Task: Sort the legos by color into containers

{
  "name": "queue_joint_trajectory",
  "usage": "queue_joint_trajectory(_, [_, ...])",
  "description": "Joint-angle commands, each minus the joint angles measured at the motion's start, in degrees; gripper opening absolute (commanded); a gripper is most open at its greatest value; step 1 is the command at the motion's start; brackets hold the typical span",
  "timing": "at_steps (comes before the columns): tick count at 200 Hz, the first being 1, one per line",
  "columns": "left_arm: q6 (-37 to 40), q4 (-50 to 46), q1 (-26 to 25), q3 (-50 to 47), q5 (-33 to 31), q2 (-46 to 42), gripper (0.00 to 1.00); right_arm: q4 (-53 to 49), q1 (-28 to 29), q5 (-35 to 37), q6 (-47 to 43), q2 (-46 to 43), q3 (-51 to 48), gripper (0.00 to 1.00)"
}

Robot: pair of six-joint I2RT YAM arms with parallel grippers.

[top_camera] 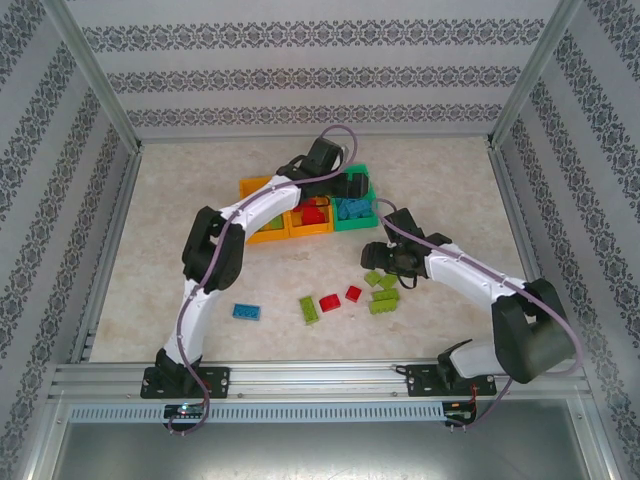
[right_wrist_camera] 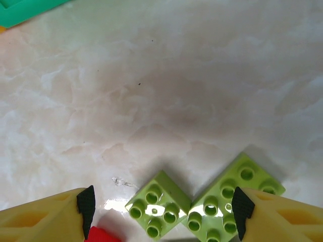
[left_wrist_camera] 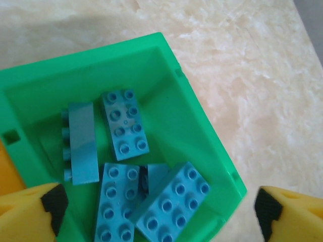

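Three containers stand in a row at the back: an orange bin [top_camera: 262,236] with lime bricks inside, an orange bin [top_camera: 310,230] with red bricks, and a green bin [top_camera: 358,224]. My left gripper [top_camera: 350,185] hangs open over the green bin [left_wrist_camera: 202,116], where several blue legos [left_wrist_camera: 125,125] lie; one blue brick [left_wrist_camera: 174,201] rests loose below the open jaws [left_wrist_camera: 159,212]. My right gripper [top_camera: 385,258] is open low over the table, a small lime brick [right_wrist_camera: 158,202] and a longer lime brick [right_wrist_camera: 227,196] lying between its fingers [right_wrist_camera: 164,209].
Loose legos lie on the table's near half: a blue brick [top_camera: 247,311], a lime one [top_camera: 309,309], two red ones [top_camera: 329,302] [top_camera: 353,293] and a lime cluster [top_camera: 384,297]. A red brick [right_wrist_camera: 103,235] sits by my right gripper's left finger. Metal frame rails edge the table.
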Motion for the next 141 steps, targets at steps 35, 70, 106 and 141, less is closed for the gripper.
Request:
queue_joint_trajectory(35, [-0.84,11.10,0.52,-15.53,0.96,-13.65,1.00,-4.25,2.80,-1.34,4.90,-2.01,-0.64,0.70])
queue_joint_trajectory(70, [-0.28,15.01,0.57,-25.58,0.68,-20.11,1.00,-4.80,5.01,-2.56,7.75,0.30,-0.78,0.69])
queue_joint_trajectory(106, [0.67,18.68,0.57,-33.89,-0.98,-25.91,1.00,-4.53,6.58,-3.05,9.50,1.98,-0.68,0.68])
queue_joint_trajectory(141, [0.64,22.33,0.58,-40.10,-2.07,-29.65,1.00,-4.01,7.57,-3.85,10.37,4.66,0.48,0.69])
